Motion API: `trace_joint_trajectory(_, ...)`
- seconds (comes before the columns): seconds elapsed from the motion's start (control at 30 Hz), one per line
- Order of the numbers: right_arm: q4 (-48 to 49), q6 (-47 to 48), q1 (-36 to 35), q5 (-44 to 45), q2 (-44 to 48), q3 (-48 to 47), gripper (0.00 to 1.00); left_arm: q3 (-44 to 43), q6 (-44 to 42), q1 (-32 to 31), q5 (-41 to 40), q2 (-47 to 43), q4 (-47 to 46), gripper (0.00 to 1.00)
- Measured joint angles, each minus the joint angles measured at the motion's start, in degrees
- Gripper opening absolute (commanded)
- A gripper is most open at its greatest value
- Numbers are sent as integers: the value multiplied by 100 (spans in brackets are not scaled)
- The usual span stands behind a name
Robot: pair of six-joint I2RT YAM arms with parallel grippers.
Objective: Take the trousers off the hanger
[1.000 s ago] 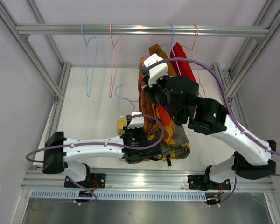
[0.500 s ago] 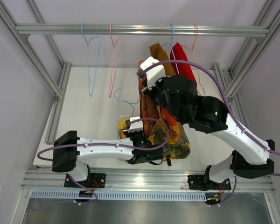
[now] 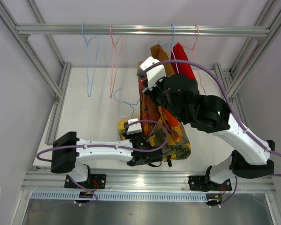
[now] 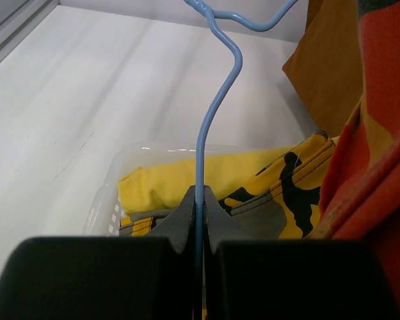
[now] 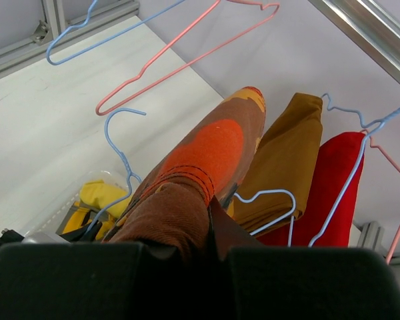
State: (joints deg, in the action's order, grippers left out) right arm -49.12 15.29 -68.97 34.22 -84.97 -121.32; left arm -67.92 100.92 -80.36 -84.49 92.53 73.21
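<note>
My left gripper (image 4: pixel 200 208) is shut on the wire shoulder of a blue hanger (image 4: pixel 217 100), just above the basket; from above, the left gripper (image 3: pixel 136 134) sits beside the hanging cloth. My right gripper (image 5: pixel 217 223) is shut on the orange-red patterned trousers (image 5: pixel 207 150), holding their top high, where the right gripper (image 3: pixel 146 89) shows above the orange-red trousers (image 3: pixel 152 110). The hanger's lower bar is hidden. Brown trousers (image 3: pixel 158 52) and red trousers (image 3: pixel 182 63) hang on hangers from the rail. Yellow trousers (image 4: pixel 180 180) and camouflage trousers (image 4: pixel 300 193) lie in the basket.
A white mesh basket (image 4: pixel 110 193) stands at the near middle of the table. A bare blue hanger (image 3: pixel 89 61) and a bare pink hanger (image 3: pixel 114 61) hang from the metal rail (image 3: pixel 140 30) at the back left. Frame posts line both sides.
The left arm's elbow has swung to the right while its gripper kept hold of the blue hanger. The right gripper has stayed almost still with the orange-red trousers.
</note>
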Motion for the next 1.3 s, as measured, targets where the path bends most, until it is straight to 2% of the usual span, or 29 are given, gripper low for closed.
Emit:
trace_joint_trajectory(0.13, 144, -9, 0, 2, 0, 0, 0, 26, -50, -31, 142, -208, 0, 1)
trace_joint_trajectory(0.23, 382, -26, 0, -35, 79, 94, 0, 68, -527, -66, 332, -509, -42, 1)
trace_joint_trajectory(0.5, 772, -31, -2, -348, 579, 417, 0, 909, -3287, -85, 1405, -1998, -2723, 1)
trace_joint_trajectory(0.7, 664, -70, -2, -367, 669, 262, 0, 658, -4166, -79, 2164, -1792, -3858, 1)
trace_joint_trajectory(0.83, 638, -175, -2, -365, 772, 262, 0, 973, -4710, -76, 3018, -2218, -4603, 0)
trace_joint_trajectory(0.9, 789, -240, 0, -350, 929, 341, 0, 1060, -4940, -74, 3364, -2494, -4721, 1)
trace_joint_trajectory(0.97, 1528, -348, 35, -260, 1311, 605, 0, 1220, -5171, -74, 3681, -2697, -4640, 0)
trace_joint_trajectory(1.13, 2437, -540, 63, -160, 2229, 1036, 0, 1517, -5652, -146, 4481, -3012, -4430, 0)
trace_joint_trajectory(1.3, 3032, -680, 74, -17, 2774, 1401, 0, 1517, -5849, -168, 4675, -3224, -4380, 1)
